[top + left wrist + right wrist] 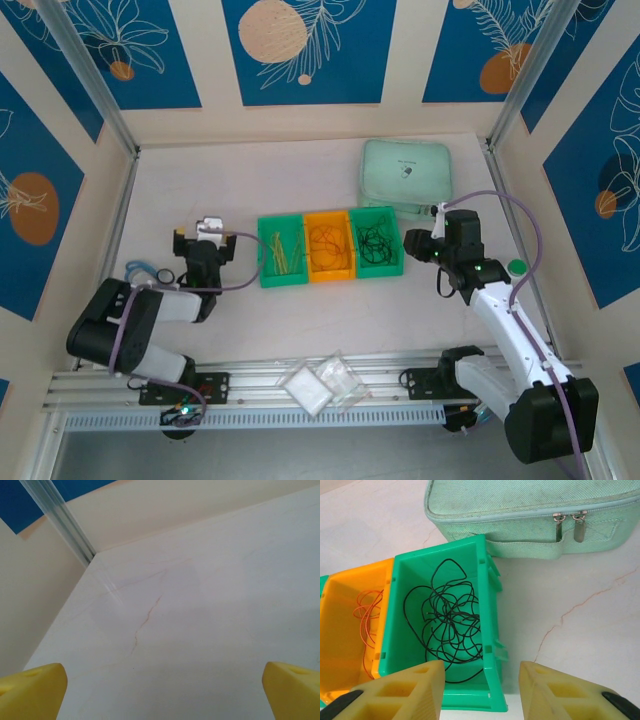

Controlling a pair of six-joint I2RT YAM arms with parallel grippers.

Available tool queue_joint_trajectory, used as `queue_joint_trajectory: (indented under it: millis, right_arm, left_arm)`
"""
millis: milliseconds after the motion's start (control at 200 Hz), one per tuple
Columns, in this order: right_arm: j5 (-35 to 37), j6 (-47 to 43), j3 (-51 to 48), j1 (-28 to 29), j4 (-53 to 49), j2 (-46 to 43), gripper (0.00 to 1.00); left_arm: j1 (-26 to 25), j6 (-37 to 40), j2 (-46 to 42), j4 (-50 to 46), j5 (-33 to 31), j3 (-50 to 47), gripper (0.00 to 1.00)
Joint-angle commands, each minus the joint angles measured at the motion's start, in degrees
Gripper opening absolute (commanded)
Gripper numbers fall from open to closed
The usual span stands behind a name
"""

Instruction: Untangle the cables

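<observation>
Three small bins stand in a row mid-table. The left green bin [282,252] holds pale yellow cables [281,250]. Orange cables [328,243] [366,614] lie in the orange bin [329,270] [340,645]. A tangle of black cables [374,240] [449,622] fills the right green bin [380,268] [405,605]. My right gripper [428,250] [481,690] is open, hovering over that bin's right wall with nothing held. My left gripper [206,240] [162,692] stands wide open over bare table left of the bins.
A mint zip pouch [405,178] [530,515] lies just behind the right bin. Clear plastic bags [322,383] rest on the near rail. The enclosure walls and a metal corner post [62,522] close in the table's left and back.
</observation>
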Motion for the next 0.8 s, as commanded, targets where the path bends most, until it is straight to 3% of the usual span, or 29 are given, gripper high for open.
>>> queue_joint_trajectory:
  millis: [0,60,175,285,315,395,475,610,675,790]
  right_arm:
    - [-0.72,-1.67,-1.22,-0.92,1.82,-0.03,0.44]
    - [-0.35,-1.53,-1.89,-1.59,3.21,-0.03,0.44]
    - [-0.06,-0.55,-4.60,-3.09,8.57,-0.03,0.45]
    - [1.06,0.44,-7.41,-4.53,14.34,0.22,0.44]
    - [1.70,0.47,-8.21,-4.81,16.01,0.23,0.45]
    - [3.16,0.31,-10.24,-5.60,19.86,0.23,0.45]
    - [4.53,-1.02,-12.00,-6.32,23.62,0.21,0.45]
    - [8.30,-2.92,-15.65,-7.30,32.43,1.24,0.46]
    - [9.33,-4.22,-18.20,-7.57,39.85,2.96,0.46]
    - [10.34,-6.91,-21.52,-7.70,51.38,8.10,0.46]
  left_arm:
    - [1.18,0.88,4.01,9.98,2.55,-0.02,1.00]
    - [2.11,-1.28,1.85,5.12,4.23,0.33,0.99]
    - [3.78,-2.79,1.87,5.36,6.91,0.08,0.99]
    - [8.60,-5.78,4.03,6.72,17.96,-1.36,0.99]
    - [9.81,-5.75,6.73,12.74,20.37,-1.76,0.99]
    - [11.30,-7.77,3.24,5.30,22.32,-1.20,1.00]
    - [11.39,-6.84,5.76,8.32,23.22,-0.44,1.00]
    - [11.32,-7.56,4.66,-2.62,21.58,4.17,1.00]
    - [11.33,-7.07,5.14,0.76,22.01,3.01,1.00]
    - [11.24,-6.64,4.87,-1.52,23.61,3.89,1.00]
